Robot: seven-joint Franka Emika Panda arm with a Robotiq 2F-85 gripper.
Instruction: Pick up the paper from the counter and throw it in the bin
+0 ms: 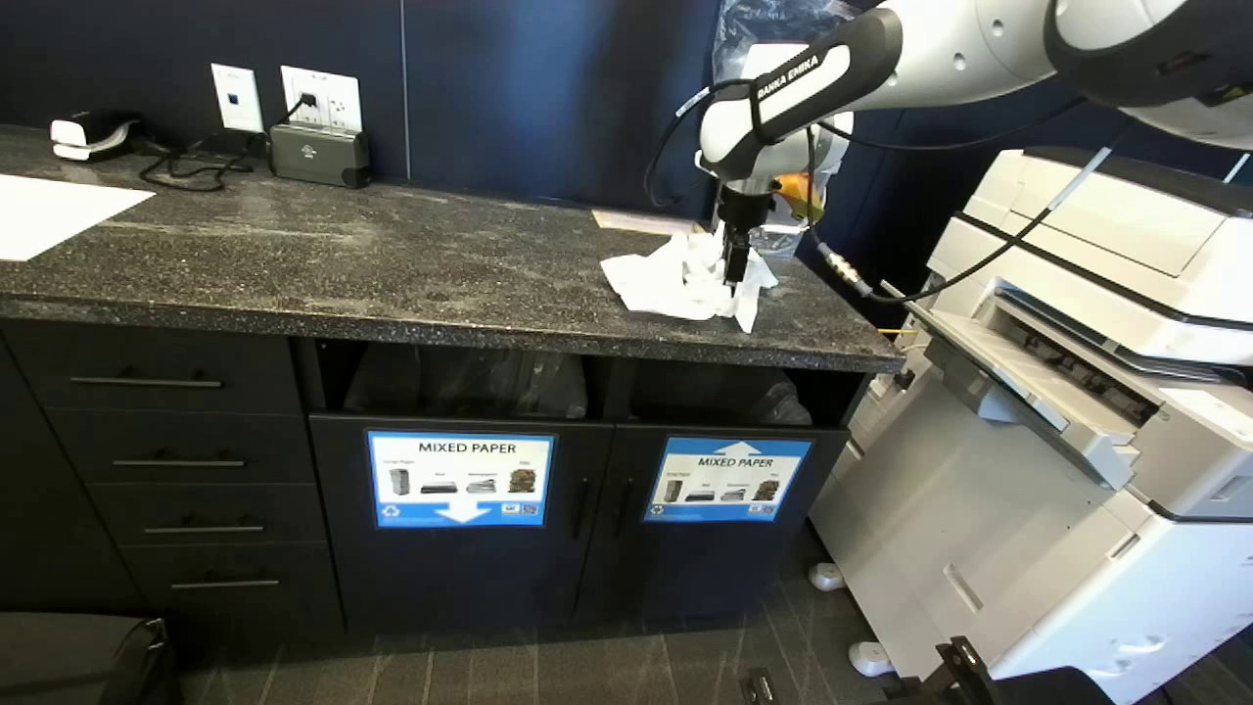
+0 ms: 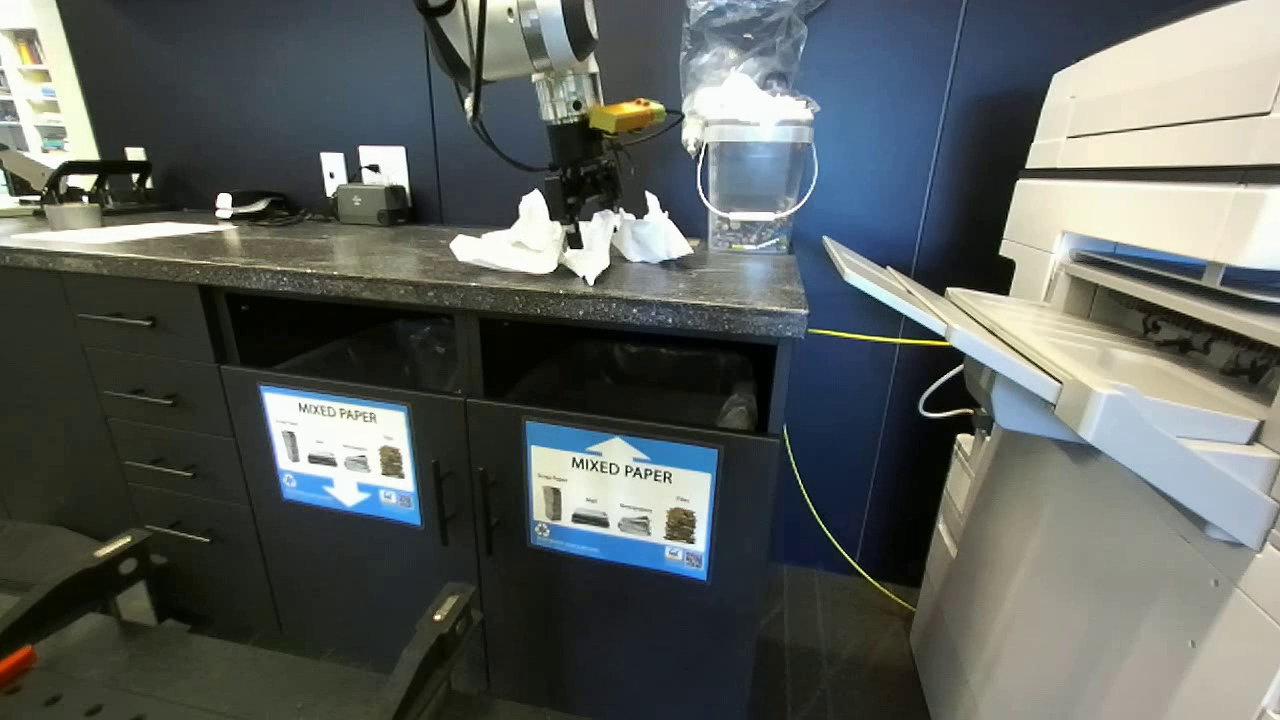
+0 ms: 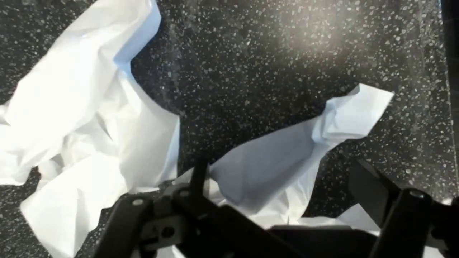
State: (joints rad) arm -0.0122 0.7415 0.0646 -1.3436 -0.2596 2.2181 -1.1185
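Crumpled white paper lies near the right end of the dark speckled counter [image 1: 372, 264]; it shows in both exterior views [image 1: 656, 279] [image 2: 520, 240]. In the wrist view one crumpled piece [image 3: 89, 118] lies left of the jaws, and another [image 3: 269, 172] lies between the fingers. My gripper [image 1: 734, 269] points down at the paper, its fingers low near the counter [image 2: 597, 220]. In the wrist view the fingers [image 3: 281, 182] stand wide apart, not closed on the paper. Lined bins [image 1: 719, 392] [image 2: 630, 380] sit in the openings under the counter, behind doors with MIXED PAPER signs.
A clear bucket [image 2: 755, 180] with a white handle stands by the wall behind the paper. A large printer [image 1: 1057, 392] stands right of the counter. A flat white sheet [image 1: 59, 211] and a grey power box [image 1: 318, 155] are at the left.
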